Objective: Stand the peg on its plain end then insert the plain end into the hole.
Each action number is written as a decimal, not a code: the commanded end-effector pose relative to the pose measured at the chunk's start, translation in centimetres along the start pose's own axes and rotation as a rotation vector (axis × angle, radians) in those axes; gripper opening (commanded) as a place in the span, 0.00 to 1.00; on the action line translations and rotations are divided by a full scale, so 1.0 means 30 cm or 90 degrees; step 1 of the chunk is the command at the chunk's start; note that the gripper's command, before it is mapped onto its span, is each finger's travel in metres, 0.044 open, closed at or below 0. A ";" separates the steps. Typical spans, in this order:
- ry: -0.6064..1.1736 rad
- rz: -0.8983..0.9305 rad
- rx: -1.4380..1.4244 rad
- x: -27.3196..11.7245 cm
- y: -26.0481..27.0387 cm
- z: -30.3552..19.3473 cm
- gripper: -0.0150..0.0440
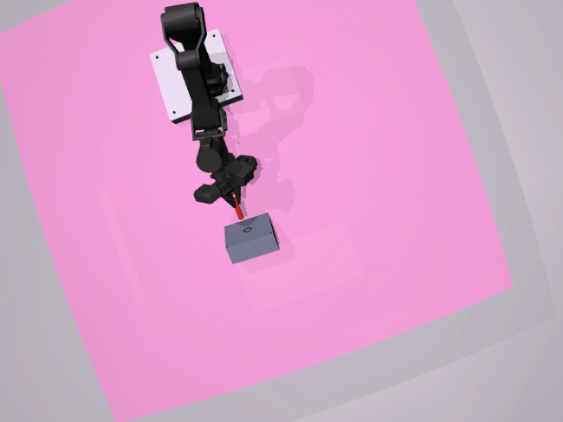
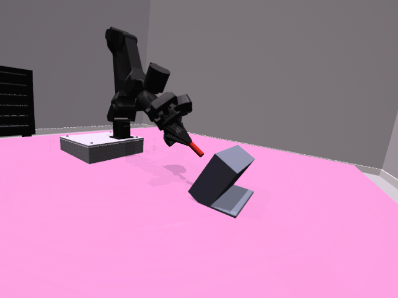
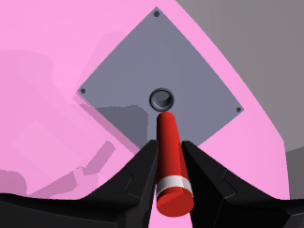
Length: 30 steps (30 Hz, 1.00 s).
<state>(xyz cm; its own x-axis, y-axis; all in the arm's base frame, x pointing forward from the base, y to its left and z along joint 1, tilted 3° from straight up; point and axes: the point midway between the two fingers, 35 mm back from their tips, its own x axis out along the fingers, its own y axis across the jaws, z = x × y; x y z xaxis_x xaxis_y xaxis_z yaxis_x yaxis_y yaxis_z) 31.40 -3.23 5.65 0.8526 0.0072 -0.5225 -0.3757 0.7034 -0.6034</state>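
My gripper [image 1: 236, 202] [image 2: 190, 142] [image 3: 169, 147] is shut on the red peg [image 1: 240, 212] [image 2: 197, 149] [image 3: 168, 129] and holds it above the table, tilted down toward the panel. The peg's white band [image 3: 174, 183] is at the end nearer the wrist camera; its plain end points away from the gripper. The grey sloped panel [image 1: 236, 235] [image 2: 234, 158] [image 3: 155, 54] stands in front of the peg. Its one hole [image 1: 247, 230] [image 3: 161, 99] lies just beyond the plain end in the wrist view. The plain end is outside the hole, a short gap from the face in the exterior view.
The panel block has a flat foot [image 2: 232, 200] on the table behind it. The arm's white-topped base plate [image 1: 169, 84] [image 2: 79, 141] is at the other end. A black rack [image 2: 15, 102] stands far left in the exterior view.
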 end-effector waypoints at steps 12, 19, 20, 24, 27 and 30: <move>-0.011 -0.009 0.001 0.022 0.007 0.003 0.25; -0.014 -0.011 0.000 0.042 0.009 0.003 0.25; -0.015 -0.011 0.000 0.047 0.010 0.003 0.25; -0.016 -0.012 0.000 0.067 0.013 0.003 0.25; -0.017 -0.012 -0.001 0.081 0.014 0.003 0.25; -0.017 -0.012 -0.001 0.096 0.013 0.003 0.25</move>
<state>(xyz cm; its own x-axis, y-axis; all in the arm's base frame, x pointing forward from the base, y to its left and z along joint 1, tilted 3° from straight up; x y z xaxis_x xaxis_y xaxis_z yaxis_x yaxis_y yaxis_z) 33.26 -2.75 3.90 0.8647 0.0186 -0.5020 -0.3690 0.7015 -0.6097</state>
